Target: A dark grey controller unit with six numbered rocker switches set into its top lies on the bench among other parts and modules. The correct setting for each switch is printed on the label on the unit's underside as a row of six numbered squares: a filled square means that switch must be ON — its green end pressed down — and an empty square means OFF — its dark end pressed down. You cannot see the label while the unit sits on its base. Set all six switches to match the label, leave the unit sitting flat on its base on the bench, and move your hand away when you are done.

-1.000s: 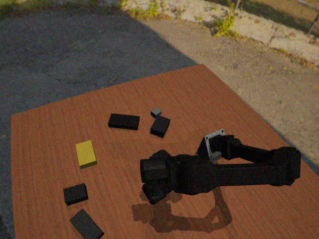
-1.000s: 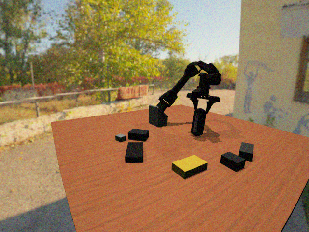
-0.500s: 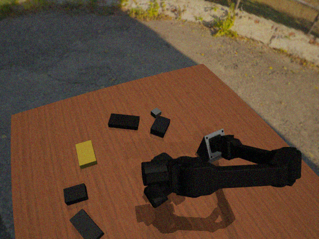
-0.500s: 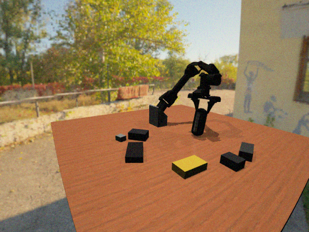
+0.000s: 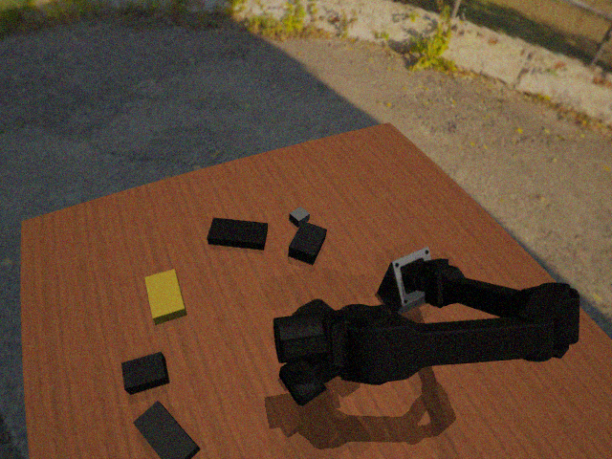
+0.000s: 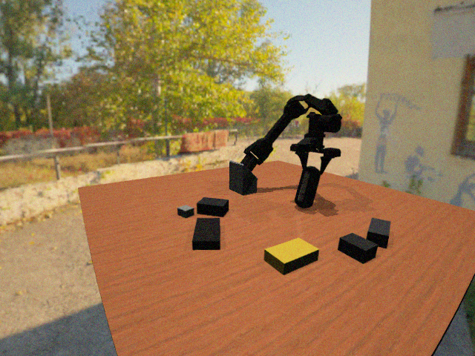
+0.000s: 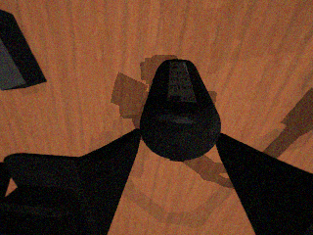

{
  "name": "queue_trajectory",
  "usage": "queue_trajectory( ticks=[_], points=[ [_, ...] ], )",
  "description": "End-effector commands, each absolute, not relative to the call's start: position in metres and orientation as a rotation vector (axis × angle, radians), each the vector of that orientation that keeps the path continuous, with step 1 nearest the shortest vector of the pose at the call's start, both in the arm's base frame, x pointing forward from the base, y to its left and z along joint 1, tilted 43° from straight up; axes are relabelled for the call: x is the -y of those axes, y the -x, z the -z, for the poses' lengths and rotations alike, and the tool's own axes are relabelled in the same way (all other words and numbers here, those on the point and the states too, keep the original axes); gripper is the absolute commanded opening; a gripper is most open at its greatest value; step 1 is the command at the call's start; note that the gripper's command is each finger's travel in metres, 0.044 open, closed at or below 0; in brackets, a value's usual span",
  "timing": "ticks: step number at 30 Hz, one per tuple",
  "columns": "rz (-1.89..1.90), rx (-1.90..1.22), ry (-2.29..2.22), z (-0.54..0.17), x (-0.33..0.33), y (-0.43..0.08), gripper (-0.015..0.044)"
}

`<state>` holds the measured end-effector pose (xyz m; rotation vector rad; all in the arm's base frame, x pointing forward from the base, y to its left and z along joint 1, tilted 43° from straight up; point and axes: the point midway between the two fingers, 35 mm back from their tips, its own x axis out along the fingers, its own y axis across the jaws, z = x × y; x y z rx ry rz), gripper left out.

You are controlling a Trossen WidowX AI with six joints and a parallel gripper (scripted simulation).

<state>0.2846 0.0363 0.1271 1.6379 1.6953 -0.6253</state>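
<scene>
A dark grey controller unit (image 6: 306, 189) (image 7: 180, 115) hangs upright, slightly tilted, above the bench. My gripper (image 6: 313, 171) (image 7: 177, 135) is shut on it, with one finger at each side near the unit's upper end. In the wrist view a paler strip with small marks shows along the unit's far face; the marks are too dark and small to read, and I cannot tell whether they are label squares or switches. No switch positions can be made out. In the top view the arm largely hides the grip.
A yellow block (image 5: 165, 296) (image 6: 291, 254) lies beyond the gripper. Two dark blocks (image 5: 238, 233) (image 5: 307, 243) and a small grey cube (image 5: 298, 216) (image 6: 185, 211) lie to one side. Two more dark blocks (image 5: 144, 373) (image 5: 165, 430) lie on the other side. The arm's base (image 6: 242, 178) stands behind.
</scene>
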Motion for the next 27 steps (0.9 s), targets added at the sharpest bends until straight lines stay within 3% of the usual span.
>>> queue_trajectory(
  ticks=[1,27],
  points=[
    [0.616,-1.72,-1.642,-0.127,-0.044,-0.283,0.0338],
    [0.604,-1.732,-1.652,-0.134,-0.063,-0.281,0.0338]
  ],
)
